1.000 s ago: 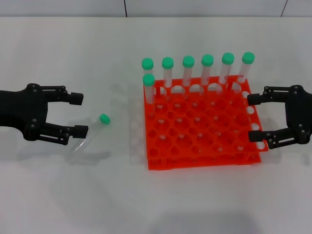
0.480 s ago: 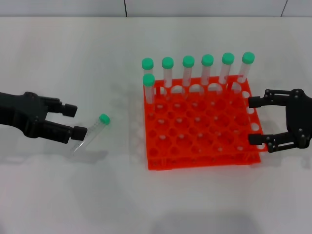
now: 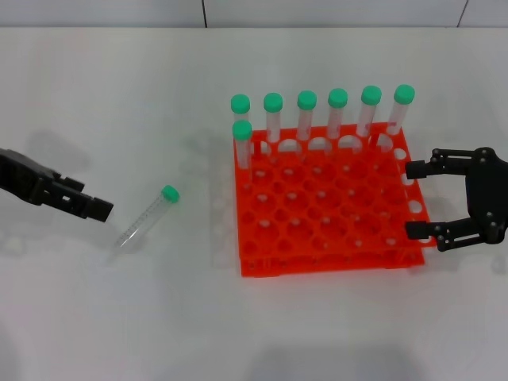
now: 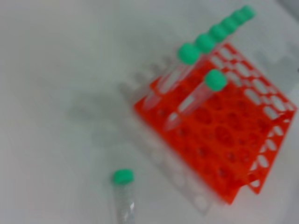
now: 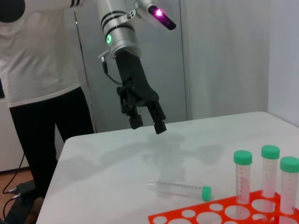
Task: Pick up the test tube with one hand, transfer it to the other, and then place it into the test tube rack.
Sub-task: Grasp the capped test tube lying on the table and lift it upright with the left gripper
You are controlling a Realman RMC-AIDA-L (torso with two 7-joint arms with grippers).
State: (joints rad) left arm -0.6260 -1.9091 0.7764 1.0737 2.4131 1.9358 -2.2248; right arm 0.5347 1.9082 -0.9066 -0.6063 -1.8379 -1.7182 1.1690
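The test tube [image 3: 147, 216], clear with a green cap, lies on the white table left of the orange test tube rack [image 3: 333, 266]. It also shows in the left wrist view [image 4: 124, 200] and the right wrist view [image 5: 180, 189]. My left gripper [image 3: 91, 202] is left of the tube and apart from it. In the right wrist view it [image 5: 148, 122] hangs above the table, open and empty, on the silver green-ringed arm. My right gripper [image 3: 409, 200] is open and empty at the rack's right edge.
Several green-capped tubes [image 3: 305, 119] stand upright along the rack's back row and back left corner. The rack also shows in the left wrist view [image 4: 224, 140] and the right wrist view [image 5: 201, 218]. A person [image 5: 42, 70] stands beyond the table's far end.
My left gripper has pulled back to the left, away from the tube's lower end, and turned its wrist. The tube lies where it was. The right gripper has barely moved.
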